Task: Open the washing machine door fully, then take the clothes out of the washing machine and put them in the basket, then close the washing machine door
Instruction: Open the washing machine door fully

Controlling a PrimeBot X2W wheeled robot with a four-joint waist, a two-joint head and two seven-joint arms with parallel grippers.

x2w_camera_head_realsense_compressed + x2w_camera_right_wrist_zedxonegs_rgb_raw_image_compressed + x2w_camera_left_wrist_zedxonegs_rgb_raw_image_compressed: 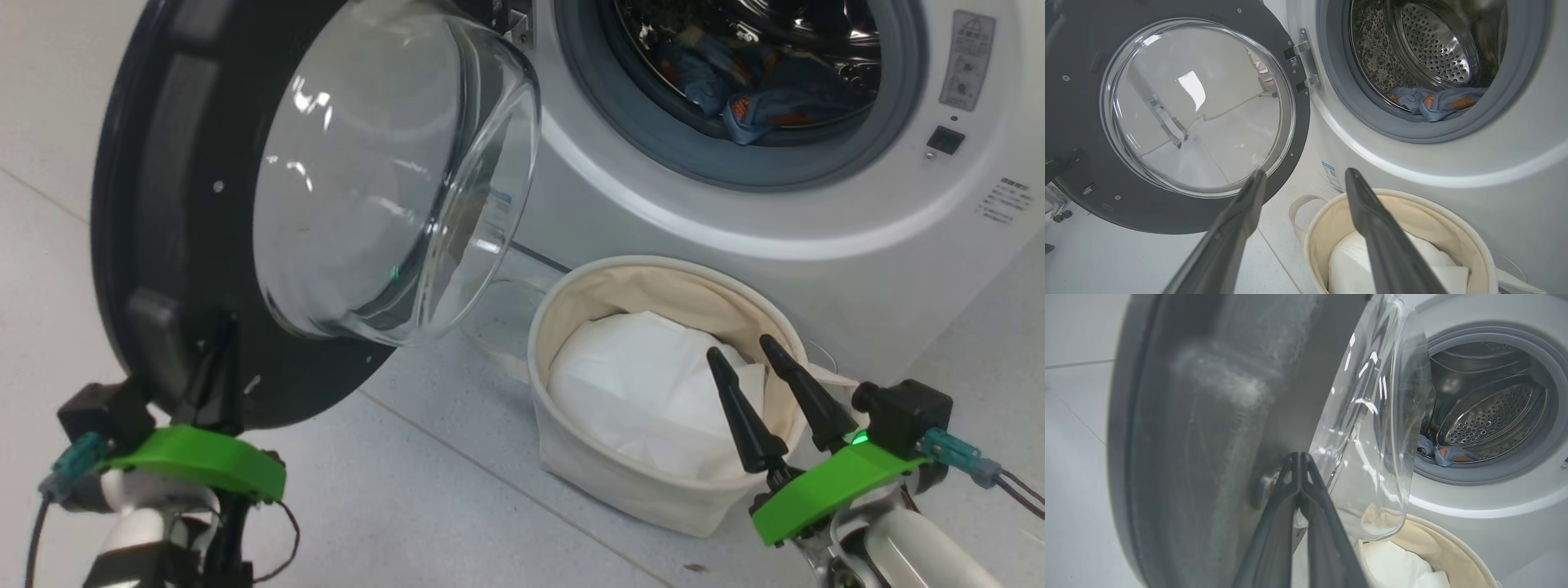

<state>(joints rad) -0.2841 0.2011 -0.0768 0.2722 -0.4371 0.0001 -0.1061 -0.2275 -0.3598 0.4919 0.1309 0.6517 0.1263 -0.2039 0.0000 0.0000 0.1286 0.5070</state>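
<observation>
Two grippers low in the head view. Left gripper [222, 336], lower left: fingers pressed together, empty, tips at the black frame of the washing machine door [163, 188], near its lower edge. Door swung open across the upper left, glass bulge [367, 180] toward the washing machine [735, 224]. Right gripper [741, 347], lower right: fingers spread, holding nothing, tips over the basket [637, 490] with its white liner [637, 384]. Clothes [763, 102] heaped blue in the drum mouth [653, 140], upper right, above the basket.

The head camera is looking down at the door [163, 163], washer [735, 261] and basket [620, 482]. The left wrist camera is sitting close against the door's inner face; the right one is facing all three from farther back.
</observation>
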